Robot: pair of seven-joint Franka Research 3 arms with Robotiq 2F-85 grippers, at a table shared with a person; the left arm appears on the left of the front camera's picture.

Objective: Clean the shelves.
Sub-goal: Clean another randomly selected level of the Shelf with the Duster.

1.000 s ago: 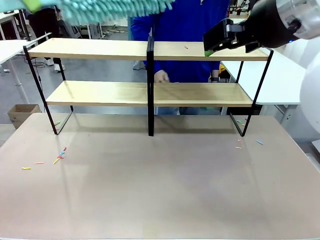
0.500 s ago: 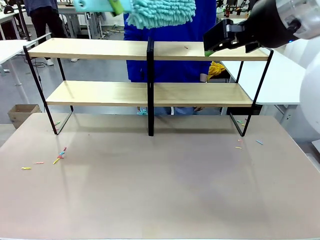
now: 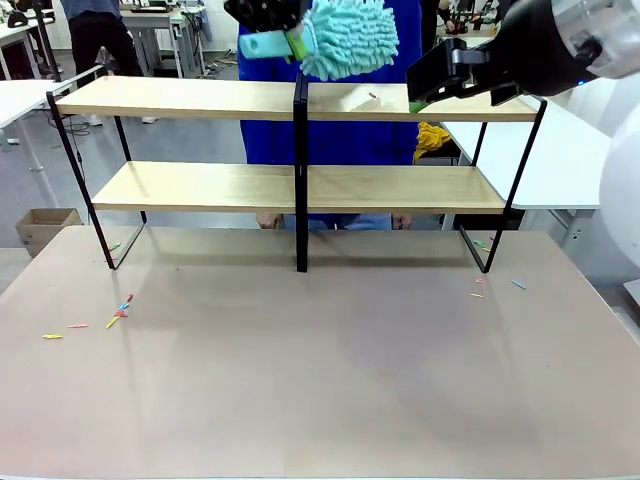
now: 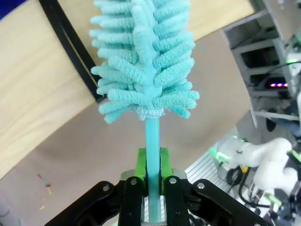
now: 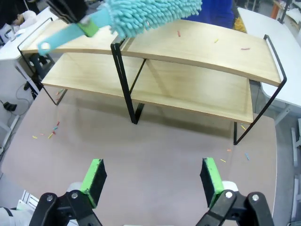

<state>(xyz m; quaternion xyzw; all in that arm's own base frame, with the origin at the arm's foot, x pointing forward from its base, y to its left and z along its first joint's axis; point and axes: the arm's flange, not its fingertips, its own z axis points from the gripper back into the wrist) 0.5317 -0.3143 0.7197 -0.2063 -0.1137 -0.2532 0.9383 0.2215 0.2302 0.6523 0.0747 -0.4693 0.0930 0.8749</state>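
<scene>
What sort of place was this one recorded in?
Likely a robotics lab or workshop: the shelves stand on a large tabletop, white work tables flank it, and a cardboard box sits on the floor.

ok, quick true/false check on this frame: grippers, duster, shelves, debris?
1. The left gripper is shut on the handle of the duster. True.
2. The right gripper grips a cloth. False: it is open and holds nothing.
3. The duster head is above the top board, near the central post of the shelves. True.
4. The top board is free of debris. False: small coloured bits lie on its right half.
5. The tabletop is spotless. False: coloured scraps lie on it.
</scene>
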